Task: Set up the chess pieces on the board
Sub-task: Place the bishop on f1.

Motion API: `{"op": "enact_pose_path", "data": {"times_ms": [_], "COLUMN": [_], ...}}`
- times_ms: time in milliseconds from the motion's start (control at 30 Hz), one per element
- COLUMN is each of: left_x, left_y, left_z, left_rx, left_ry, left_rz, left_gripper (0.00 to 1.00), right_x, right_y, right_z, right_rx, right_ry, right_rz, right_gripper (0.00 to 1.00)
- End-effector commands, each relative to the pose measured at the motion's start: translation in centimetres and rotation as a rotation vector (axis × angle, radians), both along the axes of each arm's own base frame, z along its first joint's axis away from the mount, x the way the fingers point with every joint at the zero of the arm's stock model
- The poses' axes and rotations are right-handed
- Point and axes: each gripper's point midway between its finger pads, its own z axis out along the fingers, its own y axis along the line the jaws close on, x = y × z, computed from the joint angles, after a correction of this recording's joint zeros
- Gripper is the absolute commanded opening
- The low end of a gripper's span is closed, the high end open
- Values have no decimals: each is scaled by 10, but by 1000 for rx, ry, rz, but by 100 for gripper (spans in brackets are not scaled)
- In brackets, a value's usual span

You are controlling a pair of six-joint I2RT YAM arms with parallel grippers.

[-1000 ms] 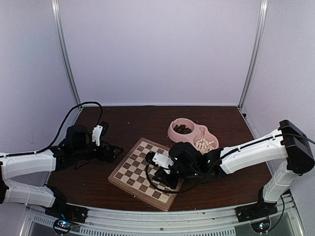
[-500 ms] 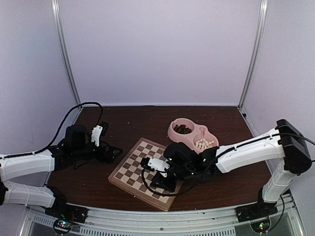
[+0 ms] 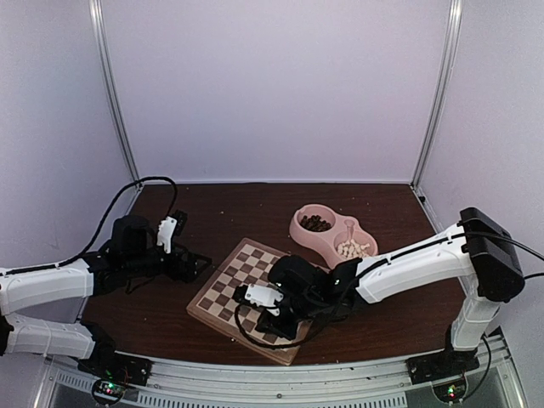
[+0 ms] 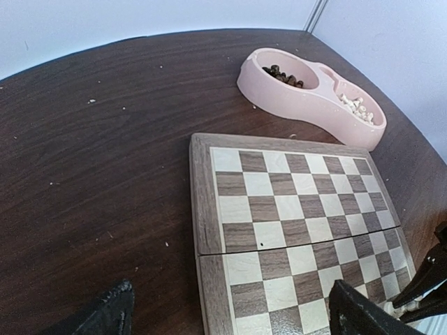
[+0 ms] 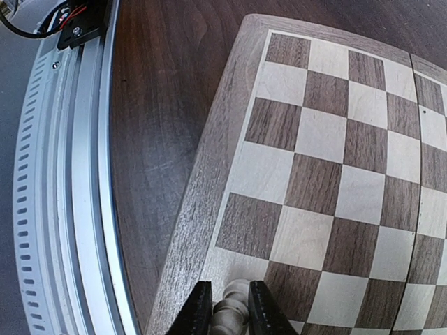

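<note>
The board point(image 3: 223, 286) lies at the table's middle, and no pieces show standing on its visible squares. My right gripper point(image 3: 275, 320) hangs low over its near edge, shut on a cream chess piece point(image 5: 235, 310). In the right wrist view the gripper point(image 5: 229, 299) holds that piece over a pale square beside the board's rim point(image 5: 188, 230). More cream chess pieces point(image 3: 353, 249) lie in the pink bowl. My left gripper point(image 3: 201, 263) is open and holds nothing at the board's left side. In the left wrist view the left gripper point(image 4: 230, 310) spans the board's edge point(image 4: 204, 209).
The pink double bowl point(image 3: 299, 234) stands behind the board, with dark pieces point(image 3: 315, 223) in its left compartment. An aluminium rail point(image 5: 70, 174) runs along the table's near edge, close to the right gripper. Dark wooden table point(image 4: 105, 153) lies left of the board.
My right arm has carried the cream piece left and toward the board's near edge. The left arm has not moved.
</note>
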Motion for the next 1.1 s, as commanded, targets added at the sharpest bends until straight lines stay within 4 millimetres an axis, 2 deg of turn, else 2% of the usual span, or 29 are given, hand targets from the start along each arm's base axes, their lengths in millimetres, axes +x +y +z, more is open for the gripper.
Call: {"op": "enact_pose_path", "data": {"times_ms": [0,1067], "left_x": [5,4], "left_y": [-5,-6], "left_z": [17,20], "left_rx": [-16,-26], "left_ry": [-50,-52], "left_rz": [-12,-20], "left_gripper": [98,98], "right_x": [0,-7], "right_y": [6,15], "right_z": [2,-2], "right_rx": [-4,-14], "right_ry": [-21,2], "right_rz": [8,42], "right_gripper": [20,21]}}
